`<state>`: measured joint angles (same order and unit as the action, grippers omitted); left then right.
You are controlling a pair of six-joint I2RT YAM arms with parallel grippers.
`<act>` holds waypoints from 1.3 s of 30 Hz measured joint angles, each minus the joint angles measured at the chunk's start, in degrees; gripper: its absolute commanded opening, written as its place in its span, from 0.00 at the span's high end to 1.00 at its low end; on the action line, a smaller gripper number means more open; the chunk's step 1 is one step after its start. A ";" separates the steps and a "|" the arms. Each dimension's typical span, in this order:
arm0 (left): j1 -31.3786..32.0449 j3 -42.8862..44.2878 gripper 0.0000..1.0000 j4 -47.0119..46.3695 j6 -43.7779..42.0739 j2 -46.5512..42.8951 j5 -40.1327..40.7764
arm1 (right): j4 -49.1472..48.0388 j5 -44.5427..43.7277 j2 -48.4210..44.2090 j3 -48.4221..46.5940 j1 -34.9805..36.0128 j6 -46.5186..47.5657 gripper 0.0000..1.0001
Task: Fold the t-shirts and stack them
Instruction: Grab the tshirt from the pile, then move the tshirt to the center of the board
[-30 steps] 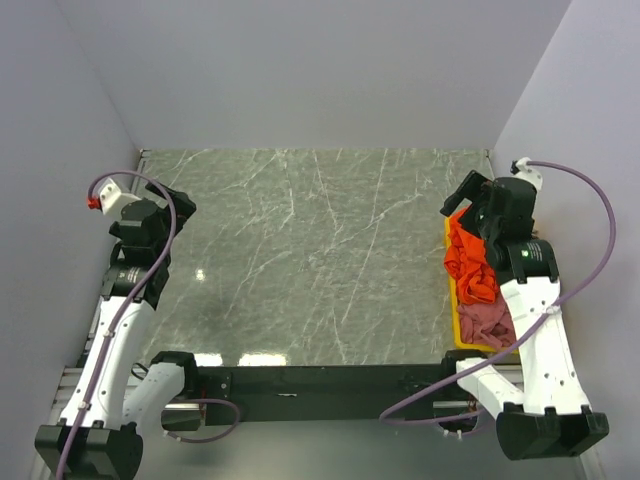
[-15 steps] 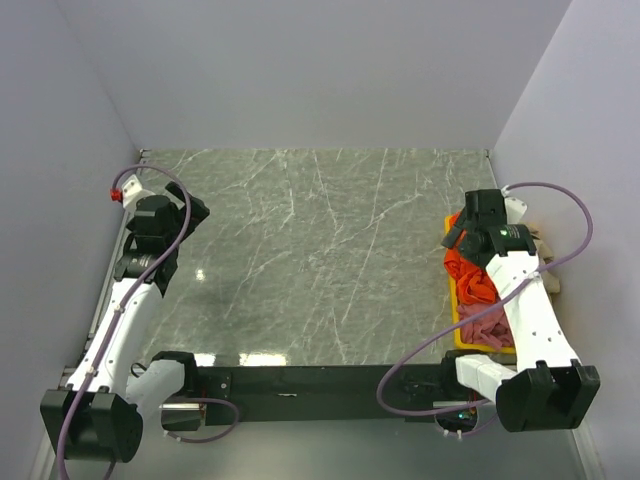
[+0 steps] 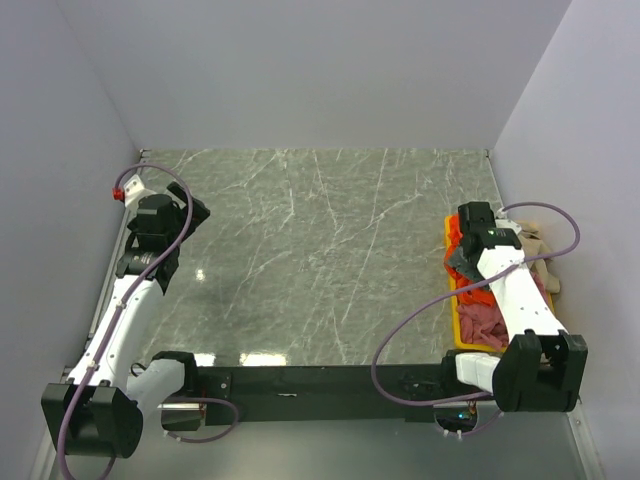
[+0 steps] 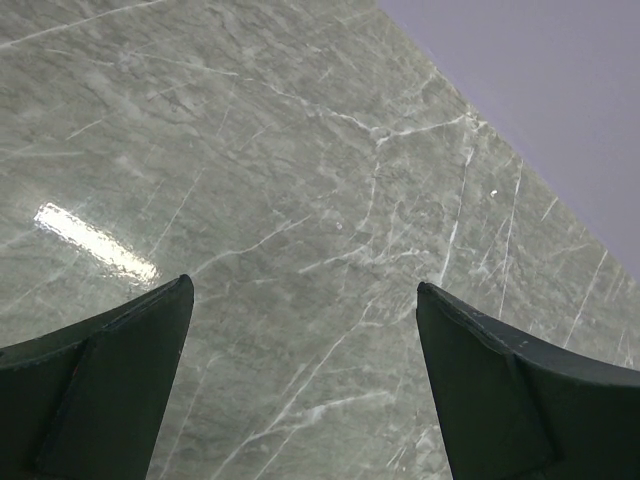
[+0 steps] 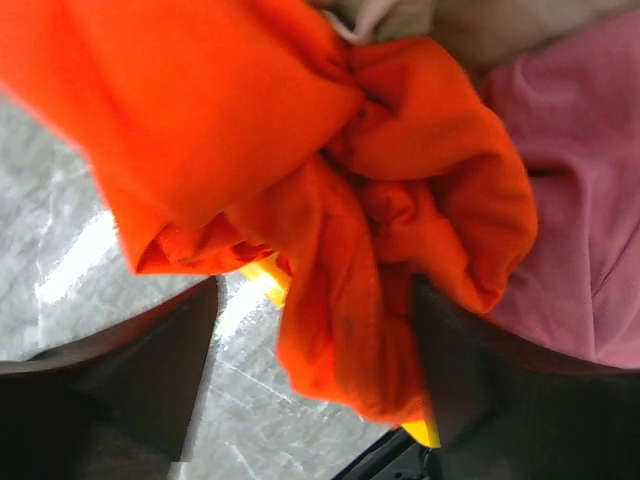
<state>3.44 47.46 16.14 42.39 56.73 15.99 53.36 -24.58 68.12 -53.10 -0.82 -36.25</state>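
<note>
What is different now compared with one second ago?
The right gripper came down over the bin onto the orange shirt. Its open fingers now straddle the cloth, not yet gripping. The left gripper shifted only slightly, open. The pink shirt and the bin stayed in place.

We saw a tabletop (image 3: 320,260) with a grey, veined stone look, smooth and glossy enough to mirror the lamps. The orange-red t-shirt (image 5: 380,200) and pink t-shirt (image 5: 590,200) were soft, matt, creased cloth. The yellow bin (image 5: 264,281) looked like smooth plastic, and the left fingers (image 4: 110,400) looked dark and matt.
</note>
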 measured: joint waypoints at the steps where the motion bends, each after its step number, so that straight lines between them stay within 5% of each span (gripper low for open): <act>1: 0.00 0.00 0.01 0.00 0.00 0.00 0.33 | -0.07 0.02 0.24 0.24 -0.50 -0.28 0.35; 4: 0.00 0.00 0.01 0.02 -0.02 0.00 0.90 | -0.81 -0.26 0.68 0.31 -1.33 -0.72 0.58; 6: 0.00 0.00 0.01 0.02 -0.07 -0.02 1.31 | -1.44 -0.50 0.70 0.35 -1.70 -0.46 0.87; 8: 0.00 0.00 0.01 0.04 -0.33 -0.02 2.19 | -2.16 -0.44 0.68 0.68 -2.01 -0.72 1.00; 17: 0.00 0.00 0.01 1.16 -0.79 -0.52 5.42 | -3.56 0.22 -1.25 2.23 -3.23 -0.72 1.00; 24: 0.00 0.00 0.01 1.05 -1.07 -1.49 5.42 | -6.62 3.52 -12.83 -0.09 -3.32 1.22 1.00; 31: 0.00 0.00 0.01 1.09 -1.07 -1.49 5.38 | -12.22 4.11 -21.14 -13.81 -3.34 2.93 1.00; 39: 0.00 0.00 0.01 1.07 -1.07 -1.49 5.35 | -14.67 6.75 -16.52 -33.90 -3.37 4.85 1.00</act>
<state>3.44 47.46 17.21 41.32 55.24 21.34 38.70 -17.82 51.59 -87.00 -4.19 -31.40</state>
